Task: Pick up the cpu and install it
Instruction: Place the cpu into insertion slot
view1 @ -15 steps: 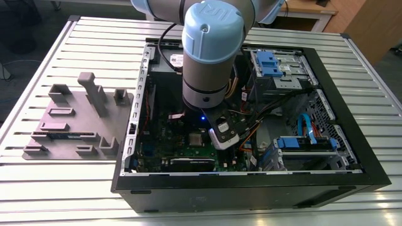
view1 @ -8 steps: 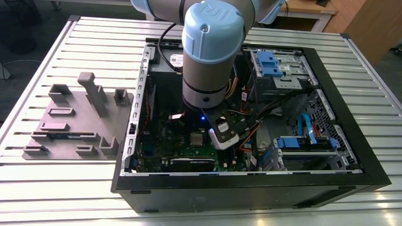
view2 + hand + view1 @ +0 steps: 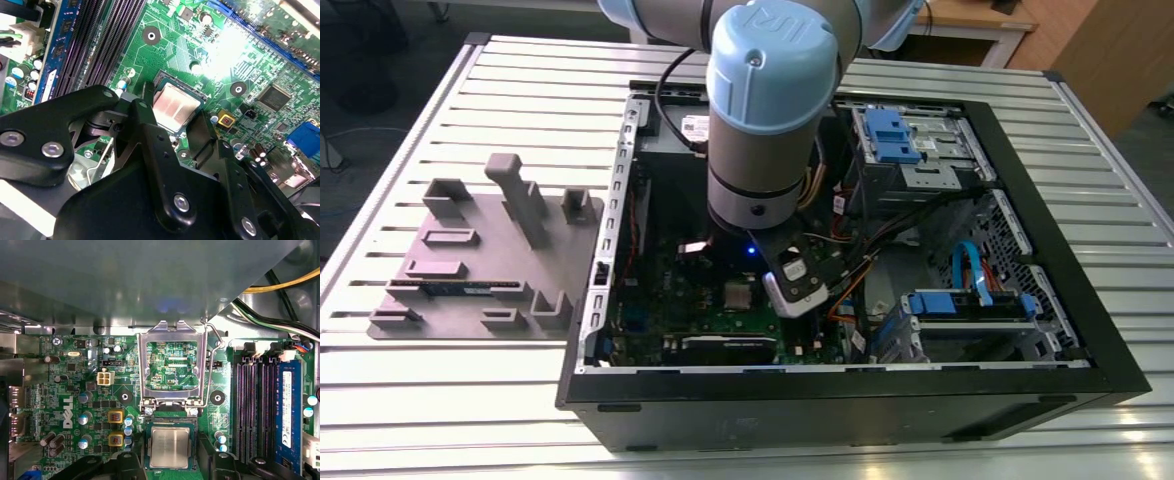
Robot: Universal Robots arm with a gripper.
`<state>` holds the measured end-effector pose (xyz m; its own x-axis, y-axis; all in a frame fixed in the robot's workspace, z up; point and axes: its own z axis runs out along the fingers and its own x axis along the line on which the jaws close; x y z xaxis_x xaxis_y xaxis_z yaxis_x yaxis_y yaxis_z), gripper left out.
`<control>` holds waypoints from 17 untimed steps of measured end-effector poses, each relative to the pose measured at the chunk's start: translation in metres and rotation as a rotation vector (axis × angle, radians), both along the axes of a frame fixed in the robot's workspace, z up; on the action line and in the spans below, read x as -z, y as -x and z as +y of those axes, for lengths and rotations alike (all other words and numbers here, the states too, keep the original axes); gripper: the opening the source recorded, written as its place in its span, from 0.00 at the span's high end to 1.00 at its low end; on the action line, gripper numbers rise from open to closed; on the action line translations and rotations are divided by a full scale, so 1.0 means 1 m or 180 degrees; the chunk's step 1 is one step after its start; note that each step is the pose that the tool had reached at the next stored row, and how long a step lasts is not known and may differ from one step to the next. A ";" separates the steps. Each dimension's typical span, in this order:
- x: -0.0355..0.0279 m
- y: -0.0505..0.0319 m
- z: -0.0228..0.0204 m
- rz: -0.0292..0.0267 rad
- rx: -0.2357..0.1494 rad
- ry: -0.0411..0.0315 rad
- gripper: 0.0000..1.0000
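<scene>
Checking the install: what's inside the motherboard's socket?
The cpu lies flat in the socket, silver top up; the hinged frame stands open. Whatever is beneath the cpu is covered.

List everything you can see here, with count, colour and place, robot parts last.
table: one, silver slatted, under everything.
computer case: one, black, open, on the table.
fixture: one, grey, on the table, at the exterior view's left of the case.
motherboard: one, green, inside the case.
socket: one, dark, on the motherboard, its silver cover flipped open.
cpu: one, silver-topped, sitting in the socket.
memory slots: several, black and blue, along one side of the socket.
drive caddies: two, blue, in the case at the exterior view's right.
arm: one, grey with pale blue caps, extending down into the case.
gripper: one, black, down at the cpu.
</scene>
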<state>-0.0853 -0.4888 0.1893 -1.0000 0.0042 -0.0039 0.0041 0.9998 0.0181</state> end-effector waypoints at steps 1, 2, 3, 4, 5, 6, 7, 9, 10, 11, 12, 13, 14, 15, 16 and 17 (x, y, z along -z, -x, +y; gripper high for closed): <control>-0.0003 0.0000 0.0000 0.0000 -0.0004 0.0000 0.48; -0.0006 0.0000 0.0000 0.0000 -0.0008 0.0000 0.48; -0.0006 0.0000 0.0000 0.0000 -0.0011 0.0000 0.48; -0.0007 0.0000 0.0000 0.0000 -0.0012 0.0000 0.48; -0.0007 0.0000 0.0000 0.0000 -0.0013 0.0000 0.48; -0.0008 0.0000 0.0000 0.0000 -0.0016 0.0000 0.48; -0.0008 0.0000 0.0000 0.0000 -0.0026 0.0000 0.48; -0.0009 0.0001 -0.0001 0.0001 -0.0075 -0.0002 0.48; -0.0008 0.0000 0.0000 0.0001 -0.0107 -0.0005 0.48; -0.0007 0.0000 0.0000 0.0000 -0.0139 -0.0008 0.48; -0.0007 0.0000 0.0000 0.0000 -0.0156 -0.0008 0.48; -0.0007 0.0000 0.0000 0.0000 -0.0161 -0.0009 0.48; -0.0007 0.0000 0.0000 0.0000 -0.0162 -0.0009 0.48; -0.0007 0.0000 0.0000 0.0000 -0.0162 -0.0008 0.48; -0.0007 0.0000 0.0000 0.0000 -0.0162 -0.0009 0.48; -0.0007 0.0000 0.0000 0.0000 -0.0163 -0.0008 0.48</control>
<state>-0.0853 -0.4888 0.1900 -0.9989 -0.0468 -0.0039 -0.0469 0.9987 0.0207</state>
